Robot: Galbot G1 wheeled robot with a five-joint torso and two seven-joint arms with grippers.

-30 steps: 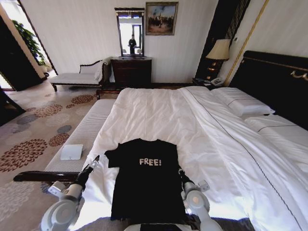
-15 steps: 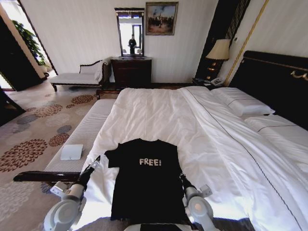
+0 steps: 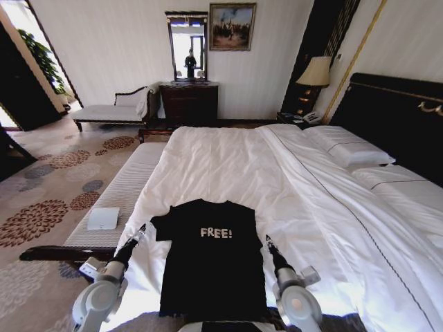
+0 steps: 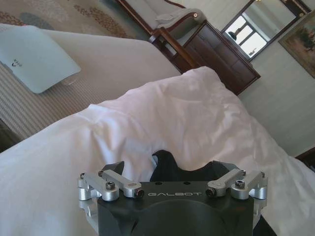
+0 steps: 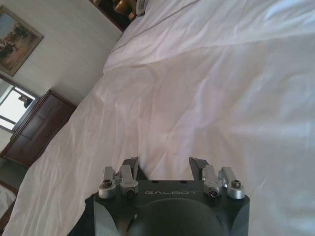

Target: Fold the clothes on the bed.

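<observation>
shirt: black tee [image 3: 211,259] flat on bed [image 3: 291,180], right sleeve folded in
left gripper [image 3: 140,229]: at tee's 9 o'clock, fingers spread
right gripper [image 3: 268,240]: 3 o'clock, fingers spread, empty

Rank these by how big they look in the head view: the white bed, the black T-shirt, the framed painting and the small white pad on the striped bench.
1. White-duveted bed, largest.
2. Black soft T-shirt with pale FREE! lettering.
3. Gold-framed painting on the far wall.
4. Small white flat pad on the grey-striped bench, smallest.
The painting hangs far from the camera, so ranks 3 and 4 are unsure.
</observation>
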